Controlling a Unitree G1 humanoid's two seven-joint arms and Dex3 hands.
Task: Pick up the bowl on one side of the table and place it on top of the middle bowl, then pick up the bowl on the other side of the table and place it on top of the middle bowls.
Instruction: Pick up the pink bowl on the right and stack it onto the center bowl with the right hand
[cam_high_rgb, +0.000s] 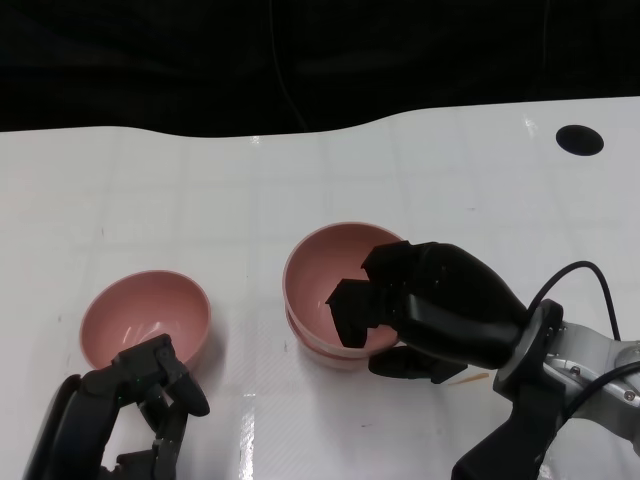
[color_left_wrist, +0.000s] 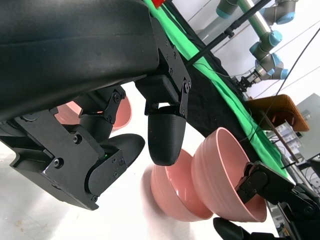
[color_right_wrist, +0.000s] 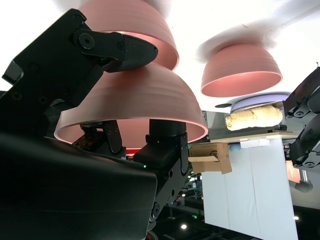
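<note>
In the head view a pink bowl (cam_high_rgb: 325, 270) is held tilted just over the middle bowl (cam_high_rgb: 330, 352), of which only the lower rim shows. My right hand (cam_high_rgb: 430, 305) grips the upper bowl's right rim, with fingers (cam_high_rgb: 350, 310) inside and the thumb outside below. The right wrist view shows the held bowl (color_right_wrist: 135, 100) against the middle bowl (color_right_wrist: 132, 27). A third pink bowl (cam_high_rgb: 145, 315) stands upright at the left. Just in front of it is my left hand (cam_high_rgb: 145, 400), holding nothing, its fingers (color_left_wrist: 165, 135) closed. From the left wrist I see both the held and the middle bowl.
The white table (cam_high_rgb: 200, 190) ends at a curved far edge against black. A round black hole (cam_high_rgb: 580, 140) lies at the far right. A black cable (cam_high_rgb: 575, 275) loops over my right forearm. A small orange streak (cam_high_rgb: 472, 378) marks the table by my right hand.
</note>
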